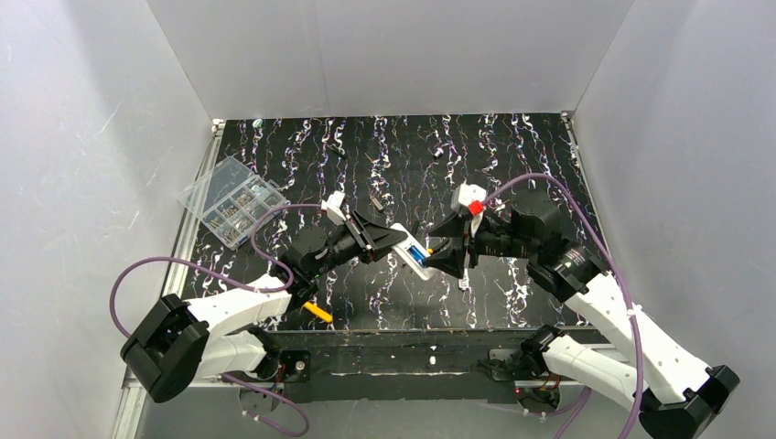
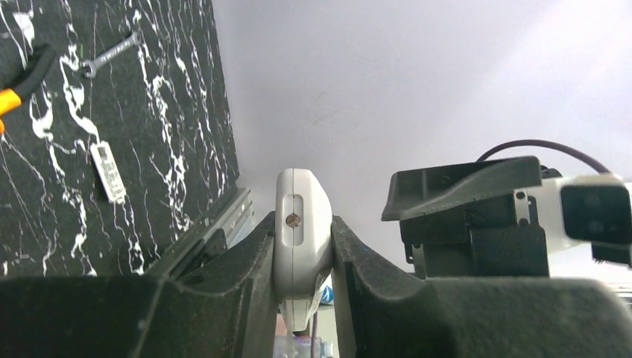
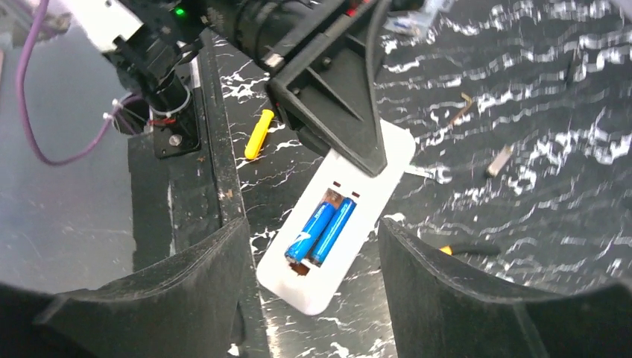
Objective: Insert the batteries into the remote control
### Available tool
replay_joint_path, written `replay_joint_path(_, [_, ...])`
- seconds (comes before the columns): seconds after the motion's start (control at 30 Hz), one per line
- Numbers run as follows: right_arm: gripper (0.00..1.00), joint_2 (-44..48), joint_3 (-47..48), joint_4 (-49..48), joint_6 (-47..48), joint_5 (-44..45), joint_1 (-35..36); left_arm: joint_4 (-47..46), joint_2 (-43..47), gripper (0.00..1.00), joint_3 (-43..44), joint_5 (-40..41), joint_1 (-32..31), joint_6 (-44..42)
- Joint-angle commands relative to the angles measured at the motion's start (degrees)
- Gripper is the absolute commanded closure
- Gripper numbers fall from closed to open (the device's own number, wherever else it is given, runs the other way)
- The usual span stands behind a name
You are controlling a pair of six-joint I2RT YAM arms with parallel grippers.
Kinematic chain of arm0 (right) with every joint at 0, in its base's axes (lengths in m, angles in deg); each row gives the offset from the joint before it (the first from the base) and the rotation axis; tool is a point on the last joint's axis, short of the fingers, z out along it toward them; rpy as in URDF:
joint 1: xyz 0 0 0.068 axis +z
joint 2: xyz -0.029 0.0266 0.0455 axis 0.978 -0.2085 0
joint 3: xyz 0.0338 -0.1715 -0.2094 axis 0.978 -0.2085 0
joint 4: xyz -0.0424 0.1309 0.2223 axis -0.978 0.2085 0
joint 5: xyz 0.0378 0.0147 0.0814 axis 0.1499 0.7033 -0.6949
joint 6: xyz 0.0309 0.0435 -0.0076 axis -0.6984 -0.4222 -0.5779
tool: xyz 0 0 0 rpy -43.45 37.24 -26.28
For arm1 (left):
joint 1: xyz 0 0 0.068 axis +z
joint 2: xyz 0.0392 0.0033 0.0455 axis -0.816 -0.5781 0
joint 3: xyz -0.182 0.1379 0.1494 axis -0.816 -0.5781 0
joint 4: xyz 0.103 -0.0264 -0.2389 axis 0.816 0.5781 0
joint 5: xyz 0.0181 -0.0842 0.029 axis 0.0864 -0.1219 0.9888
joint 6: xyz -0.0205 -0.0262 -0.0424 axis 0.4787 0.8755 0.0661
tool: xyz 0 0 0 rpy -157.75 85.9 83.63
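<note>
The white remote control [image 1: 403, 240] is held off the table, recess side up, with my left gripper [image 1: 382, 240] shut on its far end. In the left wrist view its edge [image 2: 302, 239] sits pinched between both fingers [image 2: 250, 268]. Two blue batteries [image 3: 320, 231] lie side by side in the recess of the remote control [image 3: 317, 287], the left one slightly askew. My right gripper [image 3: 311, 224] hovers by the other end, open, with its fingers [image 3: 201, 276] on either side and apart from the handset. From above, the right gripper [image 1: 448, 259] is next to the batteries [image 1: 419, 256].
A clear compartment box [image 1: 233, 199] sits at the back left. A yellow object lies near the front edge under the left arm. Small metal parts [image 3: 499, 160] and a wrench [image 2: 112, 54] are scattered on the black marbled mat. White walls surround the table.
</note>
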Motion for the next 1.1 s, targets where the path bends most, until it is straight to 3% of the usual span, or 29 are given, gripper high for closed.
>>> replay_joint_path(0.0, [0.28,1.2,-1.1,-8.3,14.5,-11.4,-0.8,1.1,3.4,1.0,3.1,-5.8,-0.2,3.1])
replay_joint_path(0.23, [0.33,-8.0,10.7,11.7,30.0,-34.0,-4.4,1.4,1.8,1.0,4.3,-12.6,-0.2,6.5])
replay_joint_path(0.33, [0.38,-10.3,11.6,19.7,38.4,-39.6,-4.8,-1.0,0.8,1.0,5.2,-15.7,-0.2,7.3])
replay_joint_path(0.5, [0.4,-7.8,6.7,17.4,36.3,-39.0,-4.8,-6.5,-0.2,1.0,5.3,-17.1,-0.2,6.4])
replay_joint_path(1.07, [0.46,-10.8,6.4,13.9,34.4,-39.2,-4.7,-8.1,-0.9,1.0,6.3,-18.3,-0.3,6.7])
